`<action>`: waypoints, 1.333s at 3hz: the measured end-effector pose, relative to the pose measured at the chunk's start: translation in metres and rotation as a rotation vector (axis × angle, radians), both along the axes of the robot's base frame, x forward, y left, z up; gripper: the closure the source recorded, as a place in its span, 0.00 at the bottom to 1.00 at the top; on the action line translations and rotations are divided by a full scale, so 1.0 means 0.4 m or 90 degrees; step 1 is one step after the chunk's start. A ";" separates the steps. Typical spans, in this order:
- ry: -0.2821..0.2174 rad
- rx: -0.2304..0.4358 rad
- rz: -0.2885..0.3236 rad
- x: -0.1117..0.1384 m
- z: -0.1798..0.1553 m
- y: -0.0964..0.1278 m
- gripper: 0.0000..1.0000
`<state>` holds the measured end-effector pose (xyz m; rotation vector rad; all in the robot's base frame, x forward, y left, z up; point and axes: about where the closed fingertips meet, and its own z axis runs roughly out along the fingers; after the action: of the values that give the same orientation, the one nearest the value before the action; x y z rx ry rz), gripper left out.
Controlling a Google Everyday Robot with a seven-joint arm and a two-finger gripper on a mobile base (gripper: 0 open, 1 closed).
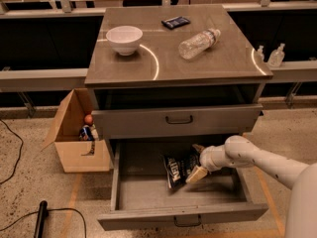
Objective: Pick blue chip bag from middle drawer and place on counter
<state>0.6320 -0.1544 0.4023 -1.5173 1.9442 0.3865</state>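
Middle drawer is pulled fully open, tray exposed, with the dark bar handle on its front panel. The drawer above is partly open.

Blue chip bag is inside the open drawer, right of the tray's centre. It sits tilted with white lettering facing up, not on the counter.

Gripper is down in the drawer at the bag's right end, on the white arm coming in from the lower right. The jaws are spread wide. One tan finger is above the bag's end and the other is at the bag's lower right corner, touching it. The bag's end lies between them. Not clamped as far as can be seen, and the bag is not lifted clear of the tray.

Counter is glossy grey-brown with a thin white arc. On it:
- White bowl, left, upright.
- Clear water bottle, lying on its side right of centre.
- Small flat navy packet, near the back edge.

These three are well apart from each other.

Open cardboard box stands on the floor just left of the cabinet, with small items inside. Two small pump bottles stand on the ledge to the right of the counter. Black cable runs across the floor at left.
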 end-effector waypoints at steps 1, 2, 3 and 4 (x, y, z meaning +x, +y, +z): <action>0.003 0.008 0.027 -0.004 -0.004 0.022 0.35; 0.003 0.014 0.053 -0.007 -0.002 0.049 0.59; -0.002 0.011 0.073 -0.015 0.014 0.067 0.83; -0.015 0.011 0.072 -0.047 0.068 0.058 1.00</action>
<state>0.6131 -0.1312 0.4296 -1.6187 1.8373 0.4317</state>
